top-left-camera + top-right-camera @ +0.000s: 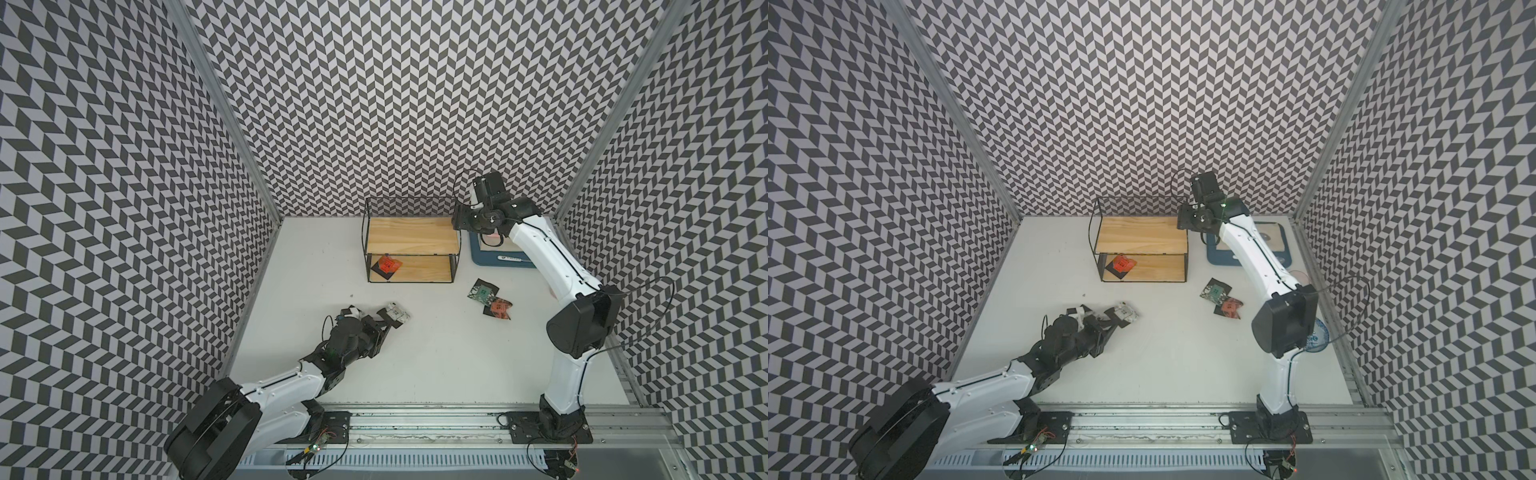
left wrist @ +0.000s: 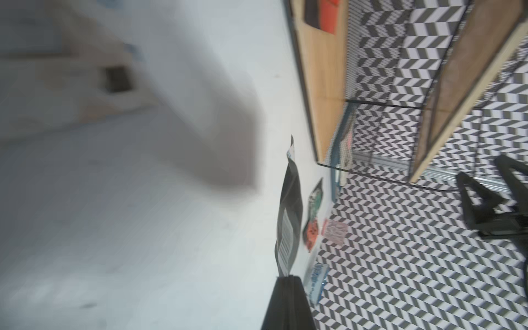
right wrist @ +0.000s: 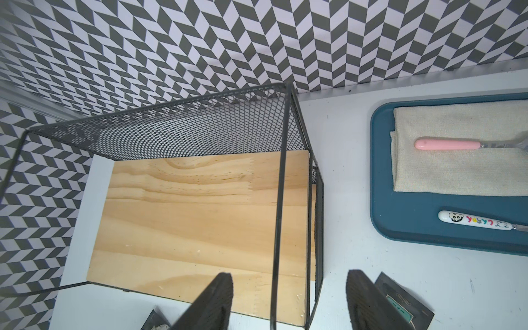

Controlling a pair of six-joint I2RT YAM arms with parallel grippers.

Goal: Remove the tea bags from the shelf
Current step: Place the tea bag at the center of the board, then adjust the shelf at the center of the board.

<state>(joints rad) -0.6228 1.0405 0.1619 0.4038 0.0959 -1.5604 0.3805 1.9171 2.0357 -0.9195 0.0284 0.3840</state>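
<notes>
Right tool (image 3: 287, 285) open, empty, above shelf (image 3: 281, 171) side wire; left tool (image 1: 384, 322) clenched on silver tea bag (image 1: 398, 312). On lower board: orange tea bag (image 1: 387, 266). Risk: finger snags wire, drags shelf.

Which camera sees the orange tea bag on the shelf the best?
The top views. In both, the orange tea bag sits in plain sight on the shelf's lower board. The left wrist view catches only a blurry, cut-off slice of it. The right wrist view shows just the upper board, not the bag.
</notes>
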